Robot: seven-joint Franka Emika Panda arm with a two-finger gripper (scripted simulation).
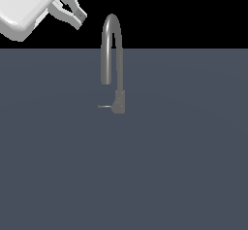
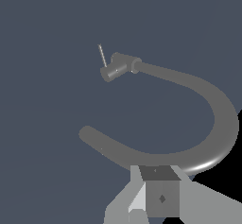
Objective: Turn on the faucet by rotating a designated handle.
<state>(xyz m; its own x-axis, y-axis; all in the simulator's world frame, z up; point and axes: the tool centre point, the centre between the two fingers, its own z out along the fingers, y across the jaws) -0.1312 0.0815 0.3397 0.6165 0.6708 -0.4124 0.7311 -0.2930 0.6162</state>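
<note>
The faucet (image 1: 117, 54) is a tall grey gooseneck tap standing mid-scene in the exterior view, its arched spout ending toward that view's left. The handle (image 1: 104, 106) is a thin grey rod sticking out of the blocky base (image 1: 119, 102) toward the exterior view's left. My gripper (image 1: 81, 20) hangs high at the exterior view's upper left, above and well apart from the faucet, with its fingers closed or nearly so, and empty. In the wrist view the spout (image 2: 208, 100) curves in front of my gripper (image 2: 158, 185), with the handle (image 2: 101, 55) and base (image 2: 116, 67) farther off.
A flat dark blue-grey floor (image 1: 124, 175) lies under the faucet, with a black background behind. The white arm body (image 1: 24, 6) fills the exterior view's upper left corner.
</note>
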